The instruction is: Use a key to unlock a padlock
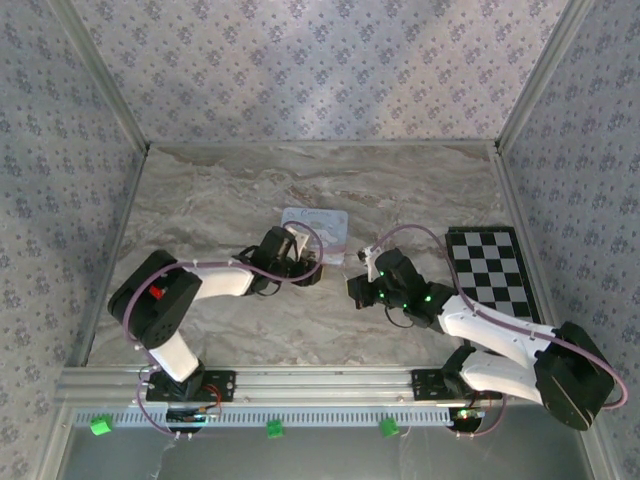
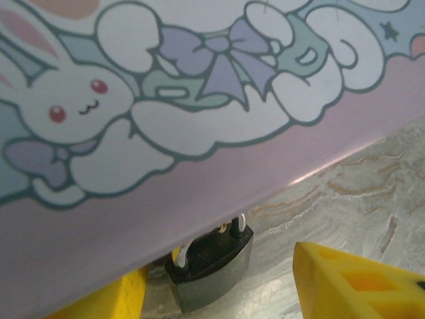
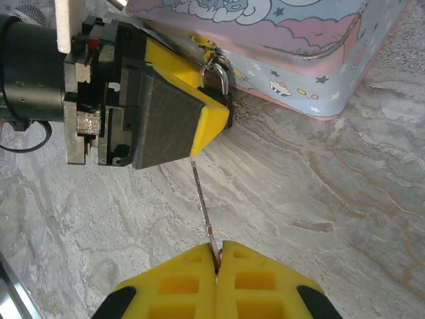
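Overhead view looks down from near side; both wrist views close, sharing padlock point(image 2: 211, 269), tin point(image 3: 312, 46).

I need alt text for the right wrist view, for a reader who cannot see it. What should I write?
The right gripper, shut on a thin key, points it toward a small dark padlock at the edge of a pastel cartoon tin. The left gripper has a yellow finger beside the padlock, above a marble table.
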`<action>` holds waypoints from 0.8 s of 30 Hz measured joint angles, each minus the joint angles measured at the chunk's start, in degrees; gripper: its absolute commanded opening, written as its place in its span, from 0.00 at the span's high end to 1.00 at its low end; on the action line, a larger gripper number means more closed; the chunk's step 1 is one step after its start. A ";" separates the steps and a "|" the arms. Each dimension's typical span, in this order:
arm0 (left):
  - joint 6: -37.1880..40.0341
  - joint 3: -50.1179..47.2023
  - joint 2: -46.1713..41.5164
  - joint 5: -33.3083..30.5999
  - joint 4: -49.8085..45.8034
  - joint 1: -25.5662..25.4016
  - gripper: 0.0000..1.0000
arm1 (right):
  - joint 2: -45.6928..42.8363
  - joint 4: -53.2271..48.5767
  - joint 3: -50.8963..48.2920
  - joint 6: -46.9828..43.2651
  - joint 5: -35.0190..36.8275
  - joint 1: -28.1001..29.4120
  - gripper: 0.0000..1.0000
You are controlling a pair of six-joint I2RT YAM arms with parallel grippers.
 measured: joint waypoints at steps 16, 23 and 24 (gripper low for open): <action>-7.41 0.22 3.85 -0.94 5.79 0.13 0.54 | -1.11 0.00 0.02 0.61 -0.02 0.76 1.00; -9.68 0.22 4.48 -0.96 7.21 0.26 0.60 | -1.51 0.02 0.00 1.18 0.00 0.90 1.00; -9.86 0.22 4.52 -0.85 7.39 0.26 0.61 | -1.51 0.02 0.00 1.27 0.00 0.98 1.00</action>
